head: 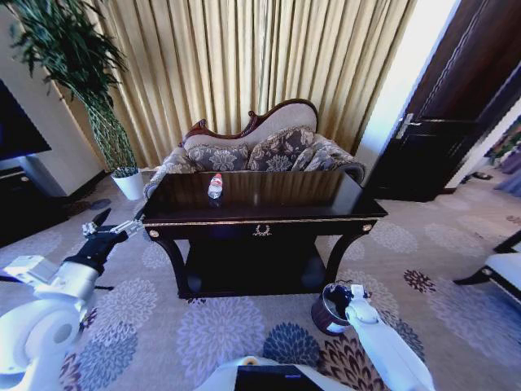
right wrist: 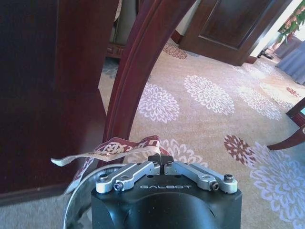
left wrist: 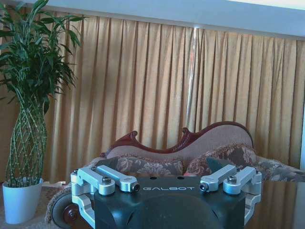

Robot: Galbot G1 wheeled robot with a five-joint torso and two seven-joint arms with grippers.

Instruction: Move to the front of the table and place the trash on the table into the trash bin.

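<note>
From the head camera I can't read the label on the small clear plastic bottle with the red cap (head: 215,186); it is too small. The right end effector (head: 337,295) covers part of the round dark maroon trash bin (head: 324,316), so its inside is partly hidden from me. At the right wrist, the bin's pale rim (right wrist: 71,202) is cut off by the picture's edge.

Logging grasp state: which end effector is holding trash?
The right end effector, shut on the brownish-red wrapper at the trash bin; the left end effector is open, empty, beside the table.
</note>
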